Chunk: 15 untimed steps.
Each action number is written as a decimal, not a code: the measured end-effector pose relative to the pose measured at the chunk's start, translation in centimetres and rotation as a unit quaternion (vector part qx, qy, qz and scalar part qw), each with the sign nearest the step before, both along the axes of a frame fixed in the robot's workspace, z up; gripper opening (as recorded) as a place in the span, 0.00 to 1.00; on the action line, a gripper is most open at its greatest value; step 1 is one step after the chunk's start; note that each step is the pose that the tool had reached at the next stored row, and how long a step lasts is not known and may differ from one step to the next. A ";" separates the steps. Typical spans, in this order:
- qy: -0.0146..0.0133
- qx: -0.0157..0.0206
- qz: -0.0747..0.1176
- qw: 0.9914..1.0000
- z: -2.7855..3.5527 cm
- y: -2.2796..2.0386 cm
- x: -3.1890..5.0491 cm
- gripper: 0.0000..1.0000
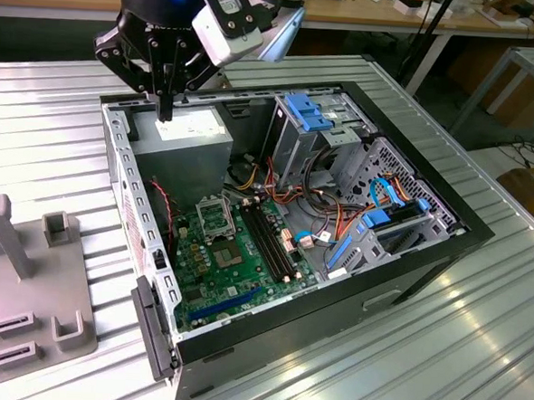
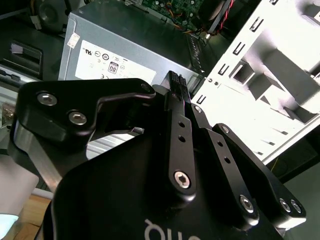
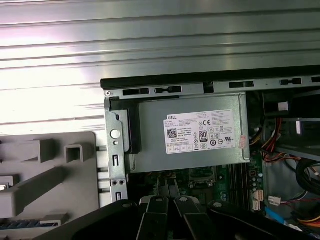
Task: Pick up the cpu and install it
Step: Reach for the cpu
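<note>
Exterior view shows the end effector [image 1: 165, 110] hanging above the grey power supply [image 1: 181, 149] at one end of the open computer case [image 1: 408, 272], its 2 fingers pressed together. Deeper in, the motherboard [image 1: 235, 280] carries the socket's silver frame [image 1: 213, 217]; where the cpu lies I cannot tell. First wrist view adds the ribbed metal counter [image 3: 150, 50] and a grey fixture [image 3: 50, 175] beside the case.

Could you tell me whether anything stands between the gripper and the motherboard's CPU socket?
The power supply does. The gripper hangs above the power supply; the socket lies lower on the motherboard, with only open air above it.
</note>
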State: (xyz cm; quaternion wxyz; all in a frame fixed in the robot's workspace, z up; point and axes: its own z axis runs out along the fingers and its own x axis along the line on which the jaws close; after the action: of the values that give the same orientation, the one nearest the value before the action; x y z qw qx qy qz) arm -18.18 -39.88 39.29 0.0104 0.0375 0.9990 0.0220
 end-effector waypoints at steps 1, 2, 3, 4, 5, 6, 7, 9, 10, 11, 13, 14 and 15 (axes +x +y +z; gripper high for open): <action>0.000 0.000 0.000 1.000 0.00 0.00 -0.05 0.11; 0.000 0.000 0.000 1.000 0.00 0.00 -0.07 0.11; 0.000 0.000 0.000 1.000 0.00 0.00 -0.08 0.11; 0.000 0.000 0.000 1.000 0.00 0.00 -0.08 0.11; 0.000 0.000 0.000 1.000 0.00 0.00 -0.09 0.11; 0.000 0.000 0.000 1.000 0.00 0.00 -0.10 0.11; 0.000 0.000 0.000 1.000 0.00 0.00 -0.10 0.11; 0.000 0.000 0.000 1.000 0.00 0.00 -0.10 0.11; 0.000 0.000 0.000 1.000 0.00 0.00 -0.10 0.11; 0.000 0.000 0.000 1.000 -0.01 0.00 -0.13 0.11; 0.000 0.000 0.000 1.000 0.00 0.00 -0.29 0.11; 0.000 0.000 0.000 1.000 0.00 0.00 -0.40 0.11; 0.000 0.000 0.000 1.000 0.00 0.00 -0.50 0.11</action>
State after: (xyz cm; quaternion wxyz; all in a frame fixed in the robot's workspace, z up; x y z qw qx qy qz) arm -18.68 -39.89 39.29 0.0104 0.0375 0.9990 0.0220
